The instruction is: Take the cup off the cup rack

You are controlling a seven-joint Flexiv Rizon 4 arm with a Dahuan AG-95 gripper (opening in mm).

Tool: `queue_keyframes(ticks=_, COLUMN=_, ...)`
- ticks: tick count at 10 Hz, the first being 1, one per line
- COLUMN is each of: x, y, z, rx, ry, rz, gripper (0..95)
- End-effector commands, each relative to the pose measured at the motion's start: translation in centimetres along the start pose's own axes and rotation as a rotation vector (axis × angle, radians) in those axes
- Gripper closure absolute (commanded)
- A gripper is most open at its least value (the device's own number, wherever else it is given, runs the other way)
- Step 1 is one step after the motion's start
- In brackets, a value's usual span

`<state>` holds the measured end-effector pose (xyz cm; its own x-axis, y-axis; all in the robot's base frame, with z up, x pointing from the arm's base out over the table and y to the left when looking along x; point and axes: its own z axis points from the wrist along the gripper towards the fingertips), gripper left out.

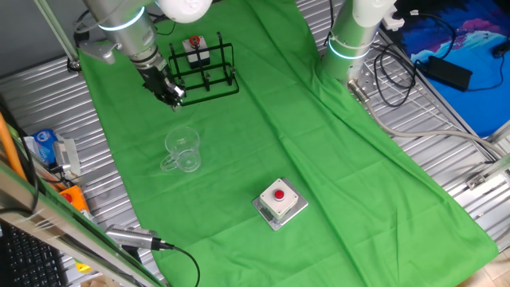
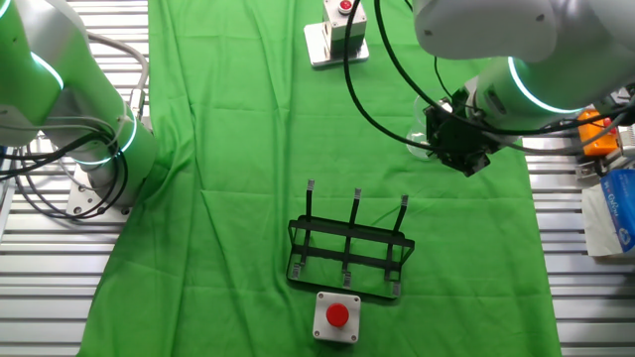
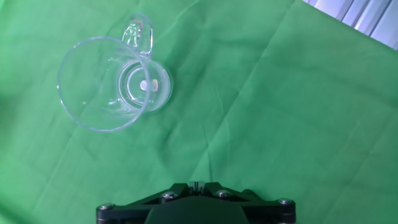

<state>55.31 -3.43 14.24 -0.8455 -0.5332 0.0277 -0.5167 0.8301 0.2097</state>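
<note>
The cup [image 1: 183, 150], a clear glass mug with a side handle, stands upright on the green cloth, apart from the cup rack. The hand view shows it from above at the upper left [image 3: 115, 84]. In the other fixed view it is mostly hidden behind the hand [image 2: 419, 139]. The cup rack [image 1: 205, 68], a black wire frame with upright pegs, stands empty at the back [image 2: 349, 248]. My gripper [image 1: 175, 96] hangs above the cloth between rack and cup, holding nothing. Its fingertips [image 3: 196, 184] sit together at the bottom edge of the hand view.
A grey box with a red button [image 1: 280, 201] stands on the cloth in front of the cup. A second such box [image 2: 335, 317] sits just beside the rack. Another arm's base [image 1: 351, 40] stands at the cloth's right edge. Cables and clutter lie off the cloth.
</note>
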Motion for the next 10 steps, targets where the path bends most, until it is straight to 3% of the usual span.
queue_keyframes(ticks=1, x=-0.02, y=0.00, z=-0.04, rx=-0.001, ry=-0.001, rz=0.002, gripper=95.0)
queue_keyframes(ticks=10, x=-0.01, y=0.02, z=-0.04, rx=-0.001, ry=-0.001, rz=0.012, gripper=95.0)
